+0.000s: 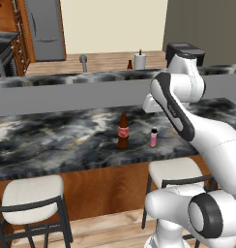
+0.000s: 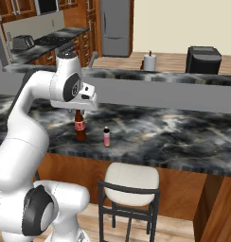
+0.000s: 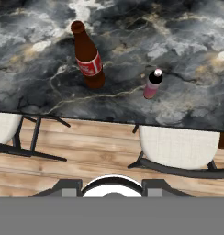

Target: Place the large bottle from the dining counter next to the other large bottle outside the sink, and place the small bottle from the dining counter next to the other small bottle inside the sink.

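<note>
Two bottles upright on the dining worktop (image 1: 52, 140) in the left base view: the large bottle (image 1: 123, 131), dark brown with a red label, and just to its right the small bottle (image 1: 153, 137), pink with a black cap. Close together but not touching, both near the worktop's front edge. Two cushioned stools (image 1: 33, 193) tucked beneath that edge. Beyond a grey ledge, on the far marbled counter, the other large bottle (image 1: 129, 64) peeking up just left of a white paper towel roll (image 1: 140, 60). Further left, a grey curved faucet (image 1: 83, 60) marking the sink, basin itself hidden. White arm (image 1: 187, 121) bending across the right side.

From the right base view, same pair on the worktop, brown bottle left, pink one right. Arm's white wrist hanging directly over the brown bottle's neck as seen from here; contact impossible to judge. Black appliance (image 2: 203, 59) on the far counter at right, grey fridge (image 2: 116, 26) at the back.

In the hand view, looking down on both bottles and the wooden floor (image 3: 86, 160) below the worktop's edge. Gripper (image 3: 113, 186) at the bottom with fingertips spread wide, holding nothing, well clear of either bottle.
</note>
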Tool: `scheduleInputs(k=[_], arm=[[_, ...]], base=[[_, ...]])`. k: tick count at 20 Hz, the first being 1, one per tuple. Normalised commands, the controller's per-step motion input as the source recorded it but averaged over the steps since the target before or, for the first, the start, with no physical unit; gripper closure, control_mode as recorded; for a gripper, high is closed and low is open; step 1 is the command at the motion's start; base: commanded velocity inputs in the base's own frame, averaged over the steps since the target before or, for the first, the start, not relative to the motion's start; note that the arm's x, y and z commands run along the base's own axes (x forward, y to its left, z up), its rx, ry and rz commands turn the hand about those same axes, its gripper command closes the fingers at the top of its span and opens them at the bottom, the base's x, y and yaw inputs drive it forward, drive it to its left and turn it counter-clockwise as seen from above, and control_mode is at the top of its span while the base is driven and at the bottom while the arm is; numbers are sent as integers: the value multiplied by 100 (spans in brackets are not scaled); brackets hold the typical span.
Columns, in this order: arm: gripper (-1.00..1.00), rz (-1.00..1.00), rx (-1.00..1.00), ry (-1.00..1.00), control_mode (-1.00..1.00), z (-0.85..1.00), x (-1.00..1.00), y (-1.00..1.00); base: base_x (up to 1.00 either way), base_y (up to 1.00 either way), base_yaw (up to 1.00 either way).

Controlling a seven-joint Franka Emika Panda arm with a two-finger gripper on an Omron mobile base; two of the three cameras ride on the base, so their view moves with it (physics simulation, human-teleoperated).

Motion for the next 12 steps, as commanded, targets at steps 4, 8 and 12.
scheduleInputs(k=[4, 8, 12], arm=[[-100, 0, 1, 0, -100, 0, 0, 0], [-100, 0, 0, 0, -100, 0, 0, 4], [-100, 0, 0, -3, -100, 0, 0, 14]], base=[[0, 0, 0], [0, 0, 0], [0, 0, 0]])
